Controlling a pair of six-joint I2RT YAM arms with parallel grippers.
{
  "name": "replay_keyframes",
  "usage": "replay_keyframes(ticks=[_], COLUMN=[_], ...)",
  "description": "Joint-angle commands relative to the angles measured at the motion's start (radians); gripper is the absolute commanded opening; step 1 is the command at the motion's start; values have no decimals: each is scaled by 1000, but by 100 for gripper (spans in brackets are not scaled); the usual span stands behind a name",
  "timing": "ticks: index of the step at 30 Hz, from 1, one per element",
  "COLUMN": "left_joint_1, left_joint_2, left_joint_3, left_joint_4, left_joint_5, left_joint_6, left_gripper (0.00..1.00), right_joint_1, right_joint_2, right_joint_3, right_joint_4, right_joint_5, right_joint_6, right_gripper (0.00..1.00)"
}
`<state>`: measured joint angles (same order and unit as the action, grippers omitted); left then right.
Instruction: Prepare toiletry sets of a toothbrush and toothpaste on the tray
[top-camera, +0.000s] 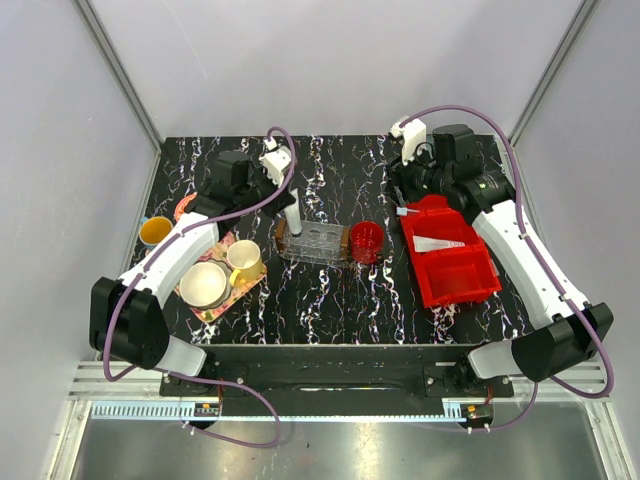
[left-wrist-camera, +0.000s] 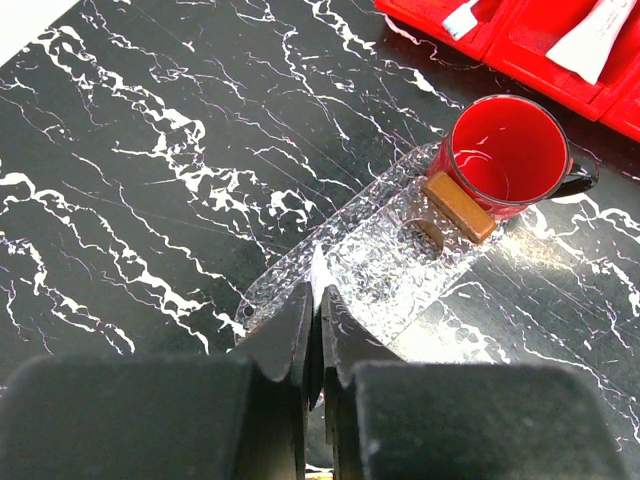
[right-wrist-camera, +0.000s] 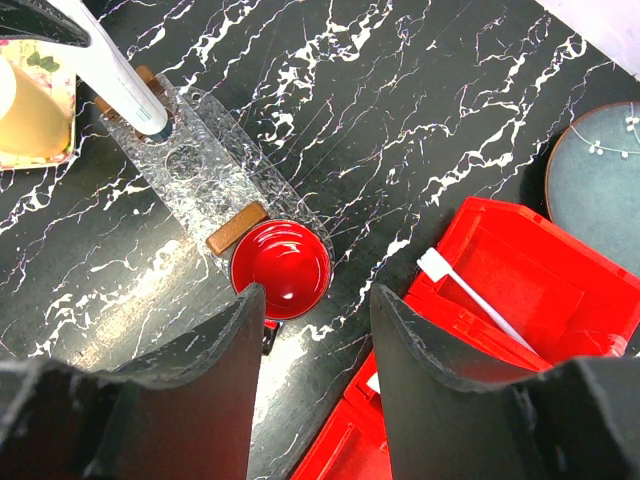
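I found the toothpaste tube (right-wrist-camera: 118, 72) standing nearly upright over the tray (right-wrist-camera: 205, 175), cap end down at the tray's end nearest the left arm, close to the brown handle there. I could not tell whether the cap touched the tray floor. A red cup (right-wrist-camera: 280, 270) sat just beside the tray's opposite handle. Further out, the toothbrush (right-wrist-camera: 470, 295) and a second toothpaste tube (left-wrist-camera: 597, 35) lay in the red bin (right-wrist-camera: 560, 290), so I judged no set complete. My main concern was the release. Let go from that steep angle, the tube could topple across the low ribbed wall or land on the handle and roll onto the table. Lowering it flat first would prevent that. A secondary risk was the red cup: crowded against the tray, it could be knocked by either arm and drag the tray out of place. The left gripper (left-wrist-camera: 317, 300) had its jaws pressed together on the tube's upper end. The right gripper (right-wrist-camera: 318, 295) hung above the red cup and the bin's edge with its jaws partly apart, holding and touching nothing.
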<state>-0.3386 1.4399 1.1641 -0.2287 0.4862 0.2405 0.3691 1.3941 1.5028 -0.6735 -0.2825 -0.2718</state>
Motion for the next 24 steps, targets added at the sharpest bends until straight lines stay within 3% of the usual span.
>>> replay_keyframes(ticks=[1, 24], left_joint_1=[6, 6], left_joint_2=[-4, 22], left_joint_3=[-14, -40], left_joint_4=[77, 118], left_joint_5=[20, 23], left_joint_6=[20, 22], left_gripper=[0, 0], right_joint_1=[-10, -15], right_joint_2=[-33, -38], right_joint_3=[0, -18], right_joint_4=[38, 46], right_joint_5=[-21, -24], right_joint_6=[6, 8], right_gripper=[52, 52])
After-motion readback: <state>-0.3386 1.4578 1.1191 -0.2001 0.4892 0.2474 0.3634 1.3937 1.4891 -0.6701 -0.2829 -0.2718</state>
